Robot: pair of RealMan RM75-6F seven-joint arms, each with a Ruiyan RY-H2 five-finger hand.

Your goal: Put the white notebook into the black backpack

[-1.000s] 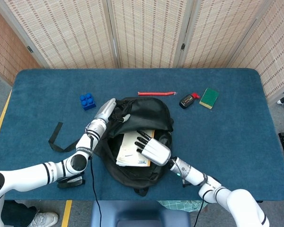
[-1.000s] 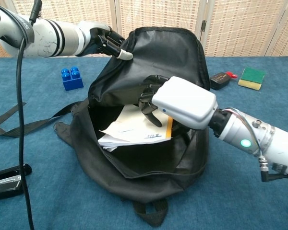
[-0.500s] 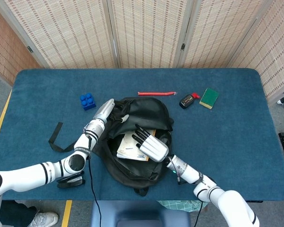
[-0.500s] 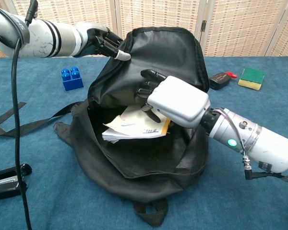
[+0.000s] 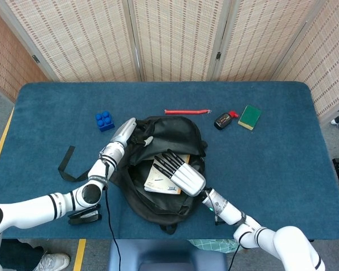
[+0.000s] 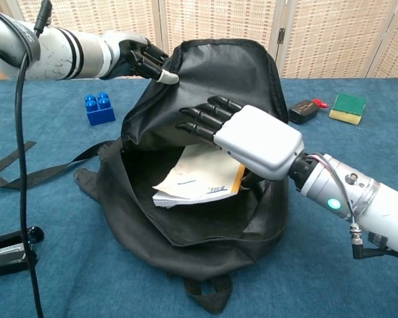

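The black backpack (image 5: 178, 132) (image 6: 219, 73) lies in the middle of the table with its mouth open toward me. Inside the opening the white notebook (image 5: 157, 179) (image 6: 198, 183) lies tilted, with part of it still showing. My left hand (image 5: 124, 134) (image 6: 138, 55) grips the backpack's upper rim and holds it up. My right hand (image 5: 182, 173) (image 6: 252, 138) is over the notebook with its fingers stretched out straight and holding nothing. Whether the palm touches the notebook is hidden.
A blue brick (image 5: 104, 121) (image 6: 99, 108) lies left of the backpack. Behind it are a red pen (image 5: 186, 112), a black and red device (image 5: 224, 119) (image 6: 307, 109) and a green sponge (image 5: 250, 117) (image 6: 347, 106). A loose strap (image 5: 66, 164) trails left.
The notebook has slid deeper into the backpack. My right hand has lifted off it and straightened its fingers. The left hand has kept hold of the rim.
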